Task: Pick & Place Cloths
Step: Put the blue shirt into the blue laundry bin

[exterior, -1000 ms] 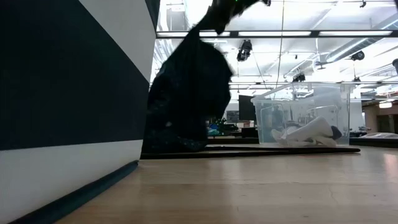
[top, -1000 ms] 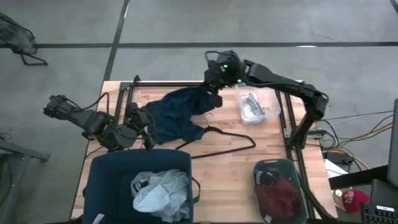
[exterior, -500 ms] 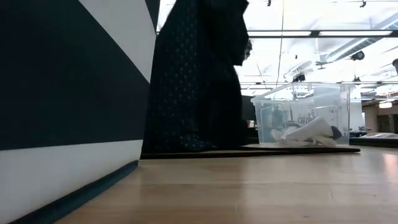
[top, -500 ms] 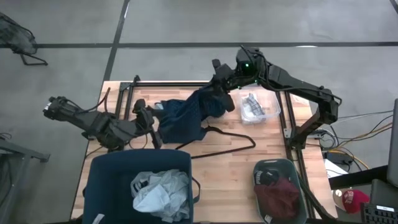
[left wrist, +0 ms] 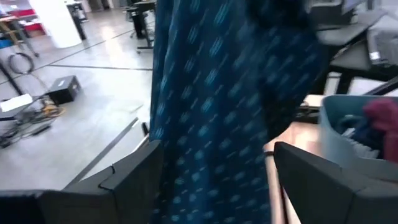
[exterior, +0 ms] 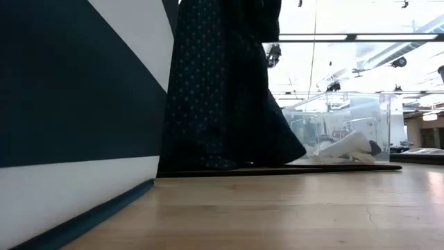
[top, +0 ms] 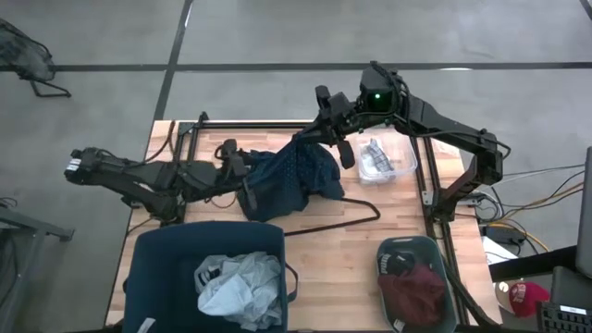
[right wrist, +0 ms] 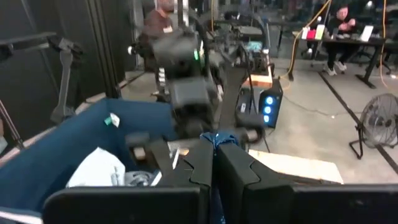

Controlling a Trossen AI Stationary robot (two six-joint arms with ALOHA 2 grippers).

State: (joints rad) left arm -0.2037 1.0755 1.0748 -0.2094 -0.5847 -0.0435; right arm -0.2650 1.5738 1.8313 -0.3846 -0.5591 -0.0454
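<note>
The navy dotted shirt point(top: 291, 180) hangs bunched from my right gripper point(top: 326, 132), which is shut on its top, above the table's far middle. In the low view the shirt point(exterior: 215, 90) is a tall dark column whose lower end rests on the table. My left gripper point(top: 243, 181) is open at the shirt's left side. In the left wrist view its two fingers stand on either side of the hanging cloth point(left wrist: 217, 112); I cannot tell whether they touch it. The thin black wire hanger point(top: 347, 222) lies flat on the table near the shirt. My right gripper pinches a small bunch of the shirt's upper part point(right wrist: 216, 138) between its two shut fingers point(right wrist: 239, 168). The shirt hangs slack below the hold, with its lower end point(exterior: 208, 164) on the table. How many layers are pinched does not show.
A dark blue fabric bin point(top: 148, 268) at the near left holds the pale blue-white shirt point(top: 239, 282). A clear box point(top: 407, 153) at the far right holds the grey-white socks point(top: 375, 155). A grey tray point(top: 435, 254) near right holds the maroon piece point(top: 416, 291) and a black garment. People sit beyond the table.
My right gripper has risen, drawing the shirt up off the table from a spread heap into a hanging column; its lower end stays down. My left gripper has moved right, toward the shirt, and now straddles the hanging cloth.
</note>
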